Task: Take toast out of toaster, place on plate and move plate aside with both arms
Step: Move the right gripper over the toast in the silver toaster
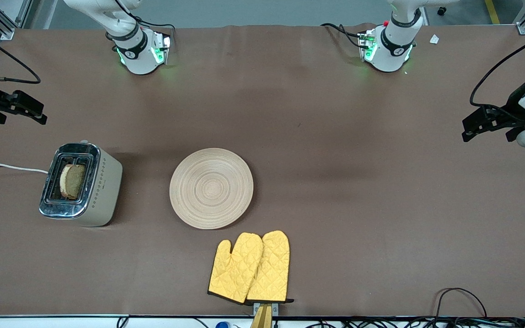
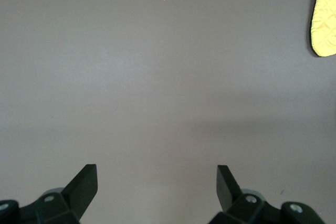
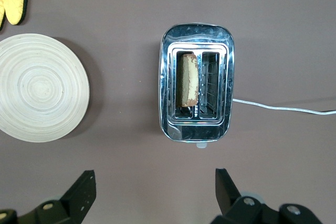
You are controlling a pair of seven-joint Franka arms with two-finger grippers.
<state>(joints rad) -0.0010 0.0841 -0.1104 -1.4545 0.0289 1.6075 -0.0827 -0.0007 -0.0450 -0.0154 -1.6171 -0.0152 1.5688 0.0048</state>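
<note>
The toast stands in one slot of a chrome and beige toaster toward the right arm's end of the table. The right wrist view shows it too. The round wooden plate lies bare at the table's middle and shows in the right wrist view. My right gripper is open and empty, up in the air over the table's end by the toaster; in its own view the toaster lies ahead. My left gripper is open and empty over bare table at the left arm's end.
Two yellow quilted oven mitts lie nearer the front camera than the plate; one tip shows in the left wrist view. A white cord runs from the toaster off the table's end. Cables lie at the front edge.
</note>
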